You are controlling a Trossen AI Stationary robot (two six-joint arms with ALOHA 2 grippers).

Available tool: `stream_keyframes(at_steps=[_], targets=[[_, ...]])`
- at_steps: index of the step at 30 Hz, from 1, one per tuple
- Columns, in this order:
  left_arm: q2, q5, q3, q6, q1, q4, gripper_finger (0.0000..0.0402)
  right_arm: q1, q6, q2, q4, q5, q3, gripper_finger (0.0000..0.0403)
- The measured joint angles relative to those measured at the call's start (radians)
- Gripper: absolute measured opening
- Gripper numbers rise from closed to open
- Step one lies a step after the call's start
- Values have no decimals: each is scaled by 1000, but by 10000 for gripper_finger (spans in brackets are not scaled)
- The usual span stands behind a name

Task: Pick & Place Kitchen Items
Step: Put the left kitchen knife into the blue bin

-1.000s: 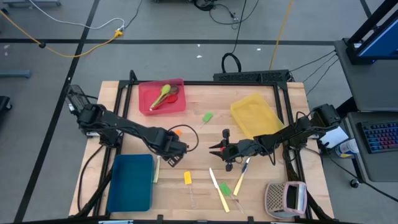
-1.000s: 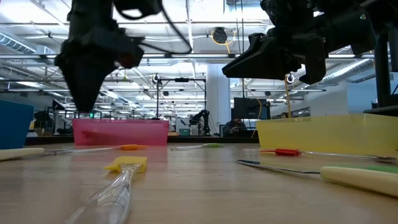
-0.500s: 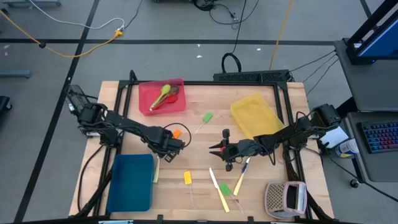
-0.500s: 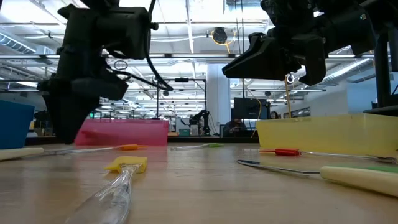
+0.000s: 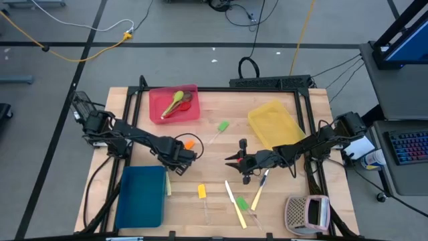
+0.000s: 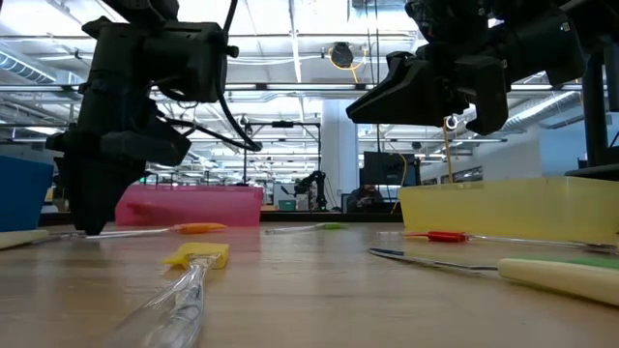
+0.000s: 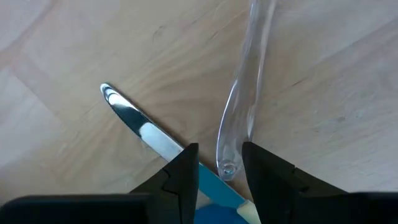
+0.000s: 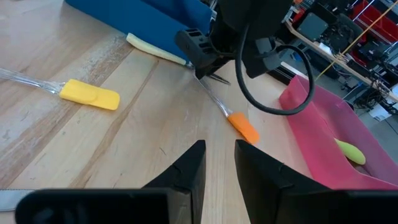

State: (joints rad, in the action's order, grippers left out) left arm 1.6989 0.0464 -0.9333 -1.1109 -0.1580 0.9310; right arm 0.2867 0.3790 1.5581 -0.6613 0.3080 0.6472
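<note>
The left gripper [image 7: 219, 169], jaws spread, straddles the tail end of the clear-handled spatula with an orange head [image 5: 190, 143], whose handle runs lengthwise away from it. The right gripper [image 5: 229, 159] waits mid-table, jaws slightly apart and empty.

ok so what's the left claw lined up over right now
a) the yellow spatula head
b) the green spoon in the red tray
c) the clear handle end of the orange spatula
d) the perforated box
c: in the left wrist view the left claw has its open fingers on either side of the clear handle tip of the orange spatula, with a knife lying just beside it on the wood.
</note>
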Motion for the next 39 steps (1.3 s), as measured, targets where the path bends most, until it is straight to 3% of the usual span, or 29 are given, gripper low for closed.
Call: stream_keyframes(at_steps=[12,19,22,39], targets=[[-11,80,-71,128,99,62,131,-2,8,0,0,1,0,77],[-15,76,-120,143,97,245,131,-6,1,0,16,0,0,77],[-14,27,-109,140,79,297,131,-6,0,0,16,0,0,77],[-14,-4,28,128,11,183,131,-6,0,0,15,0,0,77]])
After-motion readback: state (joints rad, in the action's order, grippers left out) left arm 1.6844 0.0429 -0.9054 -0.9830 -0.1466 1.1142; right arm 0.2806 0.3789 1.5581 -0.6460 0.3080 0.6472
